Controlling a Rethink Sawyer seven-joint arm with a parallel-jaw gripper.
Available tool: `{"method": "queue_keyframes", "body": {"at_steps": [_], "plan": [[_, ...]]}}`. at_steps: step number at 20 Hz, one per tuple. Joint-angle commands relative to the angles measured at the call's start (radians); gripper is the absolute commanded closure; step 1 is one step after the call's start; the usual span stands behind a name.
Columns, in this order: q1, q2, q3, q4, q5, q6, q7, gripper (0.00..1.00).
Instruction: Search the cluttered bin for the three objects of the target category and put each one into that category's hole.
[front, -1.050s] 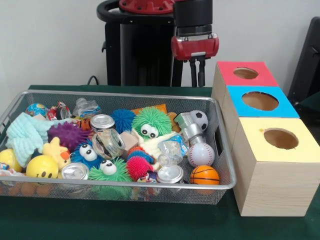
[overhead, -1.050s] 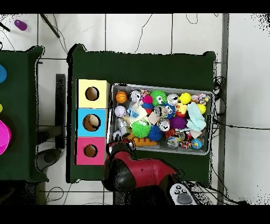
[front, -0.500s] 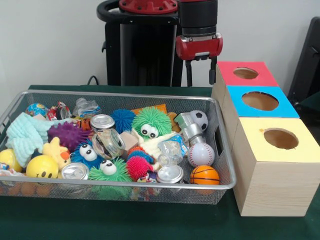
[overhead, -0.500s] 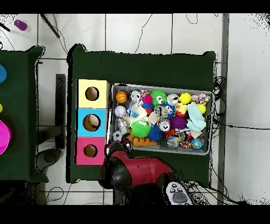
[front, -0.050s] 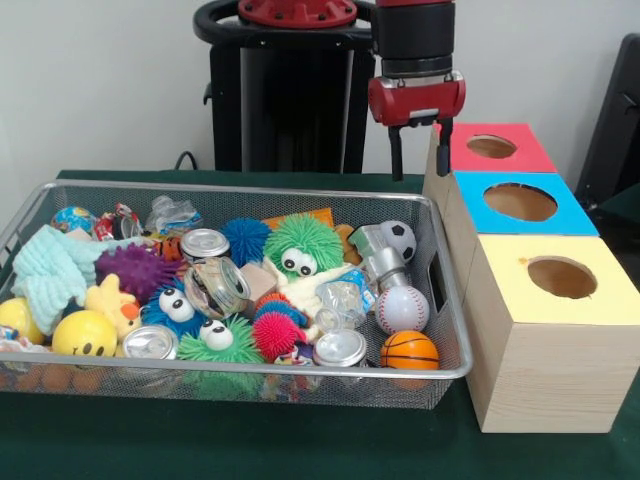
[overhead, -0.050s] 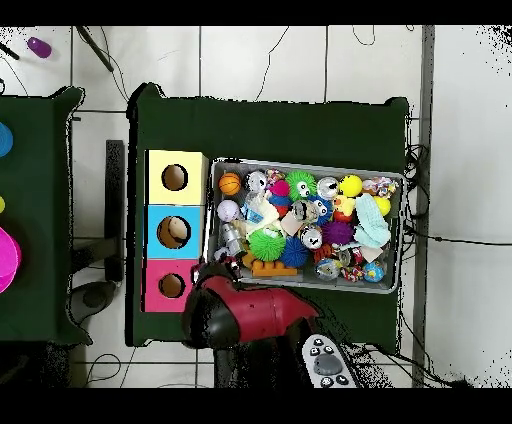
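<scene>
Front view: claw, prongs apart and empty, has shifted from behind bin toward red box. Balls remain in bin: baseball, basketball, soccer ball. No sorting visible yet.

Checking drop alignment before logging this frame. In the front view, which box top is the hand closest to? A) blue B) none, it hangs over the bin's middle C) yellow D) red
D: the hand hangs open and empty at the near-left corner of the red box, beyond the bin's far rim, right by the blue box's far-left corner and well away from the yellow box.
</scene>
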Motion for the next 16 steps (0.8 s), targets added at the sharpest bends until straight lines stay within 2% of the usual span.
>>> {"method": "queue_keyframes", "body": {"at_steps": [1, 5, 9, 16], "plan": [[-0.028, 0.061, 0.091, -0.169, 0.003, -0.016, 0.113, 0.00], [-0.096, 0.088, 0.144, -0.153, -0.052, -0.083, 0.111, 0.00], [-0.180, 0.136, 0.218, -0.160, -0.105, -0.073, 0.075, 0.00], [-0.250, 0.179, 0.268, -0.157, -0.171, -0.108, 0.084, 0.00]]}}
